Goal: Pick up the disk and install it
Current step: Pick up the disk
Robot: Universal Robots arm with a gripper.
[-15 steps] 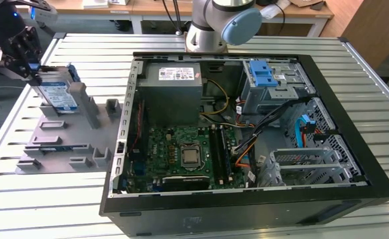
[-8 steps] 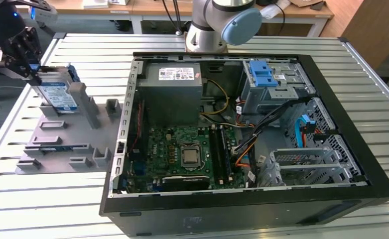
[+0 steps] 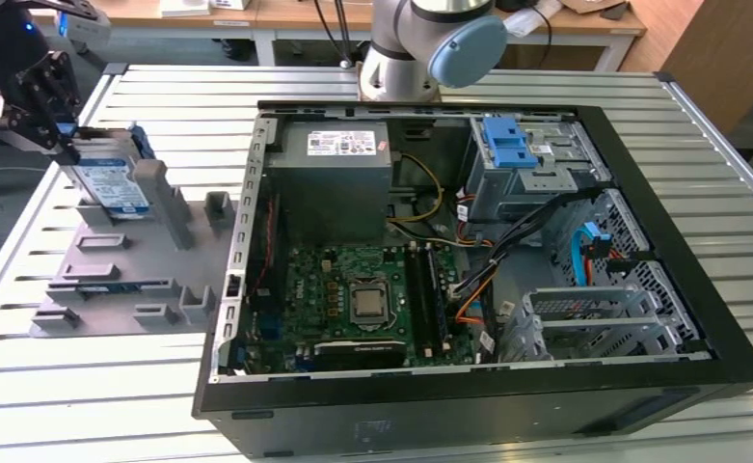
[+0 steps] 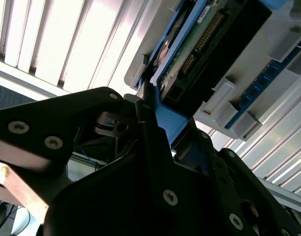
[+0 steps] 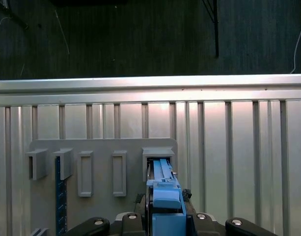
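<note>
Across the slatted metal table point(image 3: 119, 405), one open computer case point(image 3: 479, 410) fills the middle, with bare slats left open along the near edge and both sides. Toward the exterior view's left lies one grey fixture plate point(image 3: 103, 289), just beside the case wall; in the first wrist view I count five raised holders point(image 5: 118, 173) along it. One disk point(image 3: 109, 185) stands upright in the end holder, near the table's edge, dark floor beyond. My gripper point(image 4: 165, 128) is clamped on the disk's blue rail, fingers point(image 4: 152, 152) pressing both sides.
</note>
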